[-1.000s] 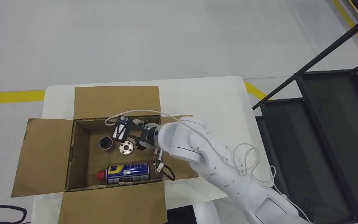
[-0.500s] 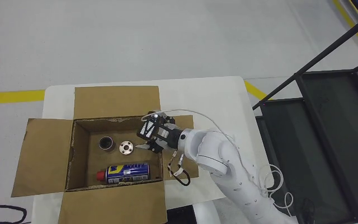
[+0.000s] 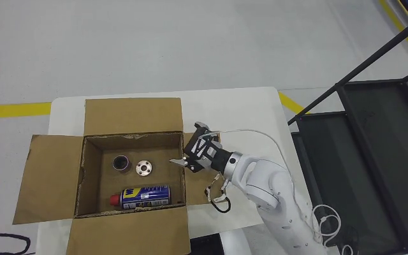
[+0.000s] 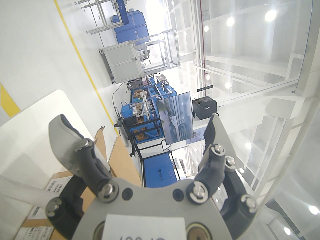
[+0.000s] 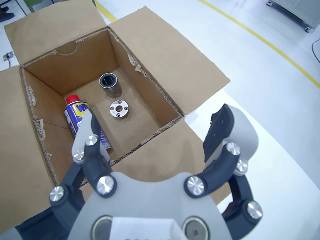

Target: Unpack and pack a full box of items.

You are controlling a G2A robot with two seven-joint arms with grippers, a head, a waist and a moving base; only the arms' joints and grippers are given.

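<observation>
Spray can (image 5: 75, 116) has a blue-and-yellow label with big lettering and a red cap. It's lying flat on the floor of the cardboard box (image 5: 155, 58). My right pincer (image 5: 155, 116) is spread wide with nothing in it, hanging over the box's right flap. My left pincer (image 4: 137, 121) is spread wide too, empty, pointing out at the room. Also in the box: a dark metal sleeve (image 5: 110, 83) standing upright, with a round flange (image 5: 119, 109) just beside it. Box sits on the white table (image 3: 242, 115).

Overhead and right-wrist views, both onto box (image 3: 134, 115) (image 5: 160, 51)
</observation>
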